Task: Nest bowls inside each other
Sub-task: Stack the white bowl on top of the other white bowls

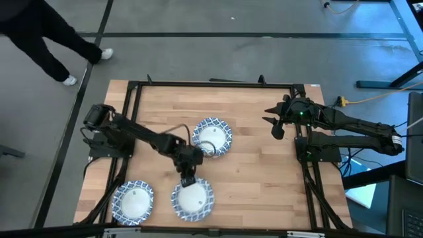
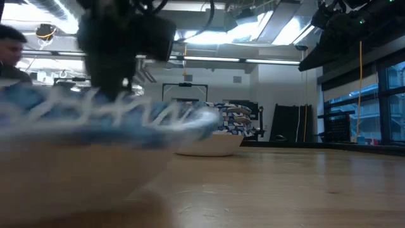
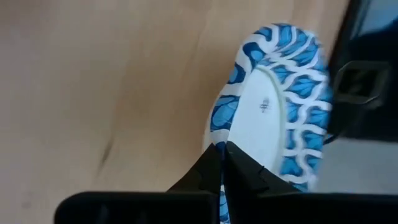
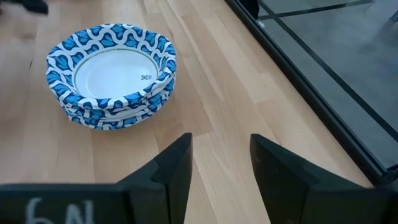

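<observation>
The left gripper point(image 1: 188, 180) is clamped on the rim of the near bowl point(image 1: 193, 200), presumably for lifting onto the nested stack point(image 1: 212, 137) just beyond it. The right gripper point(image 1: 278, 124) is parked well aside, jaws apart.

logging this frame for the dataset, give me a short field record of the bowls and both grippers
surface: wooden table
stack: blue-and-white patterned bowls nested mid-table; several rims show in the right wrist view
single bowls: two at the near edge, front-left bowl and front-middle bowl
left gripper: at the front-middle bowl's rim, fingers closed on it
right gripper: raised at the table's right side, open, holding nothing
person: legs at the far left, off the table
</observation>
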You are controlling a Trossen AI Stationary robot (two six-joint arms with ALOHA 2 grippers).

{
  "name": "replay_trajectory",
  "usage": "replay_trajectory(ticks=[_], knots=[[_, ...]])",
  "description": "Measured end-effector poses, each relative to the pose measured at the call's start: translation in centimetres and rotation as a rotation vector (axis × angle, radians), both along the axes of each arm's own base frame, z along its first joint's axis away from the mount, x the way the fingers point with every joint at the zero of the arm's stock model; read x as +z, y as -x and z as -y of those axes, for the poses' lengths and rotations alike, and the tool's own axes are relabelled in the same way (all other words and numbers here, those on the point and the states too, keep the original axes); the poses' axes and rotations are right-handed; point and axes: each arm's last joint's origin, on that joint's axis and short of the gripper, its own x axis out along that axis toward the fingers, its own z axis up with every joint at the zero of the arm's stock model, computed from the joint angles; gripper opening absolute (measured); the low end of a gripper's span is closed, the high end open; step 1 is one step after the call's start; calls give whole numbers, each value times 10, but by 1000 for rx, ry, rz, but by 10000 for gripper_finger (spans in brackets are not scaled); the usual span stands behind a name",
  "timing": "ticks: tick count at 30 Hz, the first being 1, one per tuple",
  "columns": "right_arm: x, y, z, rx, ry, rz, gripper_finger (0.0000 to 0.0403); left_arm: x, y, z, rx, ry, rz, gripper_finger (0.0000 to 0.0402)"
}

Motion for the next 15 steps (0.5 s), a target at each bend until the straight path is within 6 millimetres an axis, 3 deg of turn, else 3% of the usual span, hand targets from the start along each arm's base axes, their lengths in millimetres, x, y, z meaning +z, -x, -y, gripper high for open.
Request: replay_trajectory(ticks=[5, 9, 12, 15], knots=[[-1, 1, 0, 0, -4, -11, 162, 43, 6, -31, 117, 52, 151, 1], [-1, 1, 0, -2, -7, -10, 162, 72, 12, -64, 356, 26, 263, 1], [-1, 1, 0, -3, -7, -9, 162, 83, 15, -94, 584, -16, 307, 1], [-1, 1, 0, -7, -13, -6, 162, 85, 19, -121, 683, -46, 318, 1]])
